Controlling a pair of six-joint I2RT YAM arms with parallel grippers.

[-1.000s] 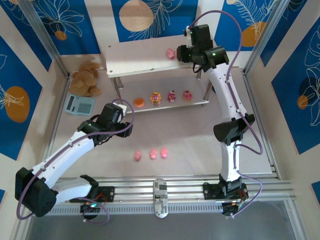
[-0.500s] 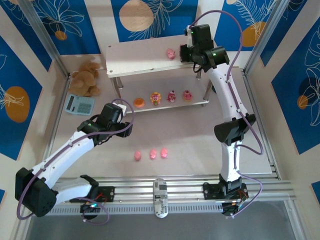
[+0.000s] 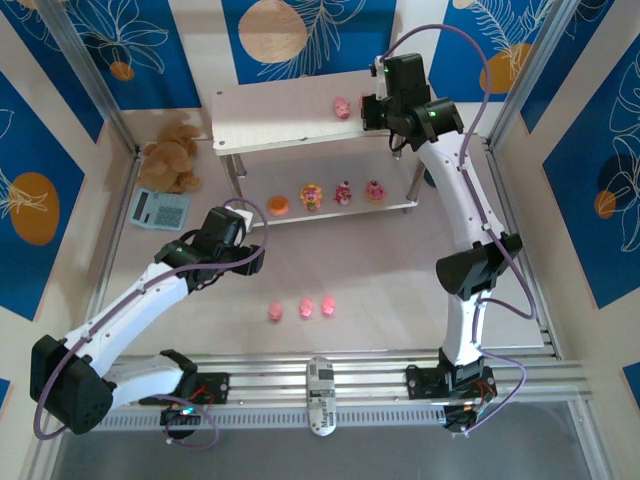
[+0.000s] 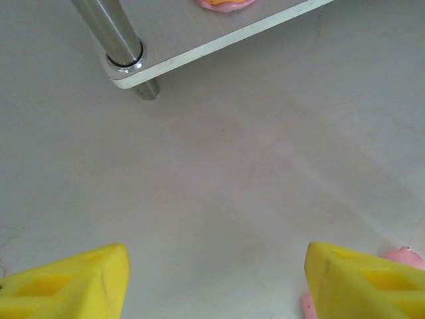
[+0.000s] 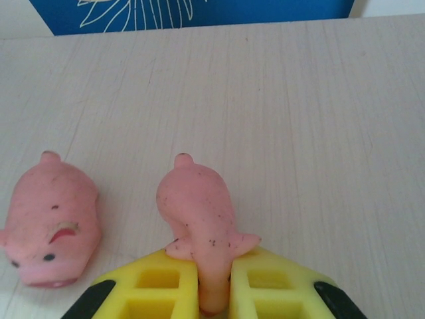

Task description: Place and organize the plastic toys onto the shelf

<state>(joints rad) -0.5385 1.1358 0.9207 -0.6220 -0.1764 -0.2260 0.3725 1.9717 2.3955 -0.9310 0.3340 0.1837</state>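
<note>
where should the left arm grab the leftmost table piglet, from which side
Come from straight above with the open left gripper and close across the rounded body of the leftmost piglet. It lies free on the table, with a clear gap to the middle piglet, so a finger likely fits each side.

The pale table (image 3: 400,290) carries the shelf (image 3: 270,125), three piglets (image 3: 306,308) in a row in front of it, and a teddy bear (image 3: 172,155) and calculator (image 3: 160,208) by the left wall. The lower board (image 4: 192,36) holds an orange round piece (image 3: 278,205) and three cupcake figures (image 3: 343,192) in a line; the top board (image 3: 290,105) has one piglet (image 3: 342,107), with a second piglet (image 5: 196,206) just beside it
</note>
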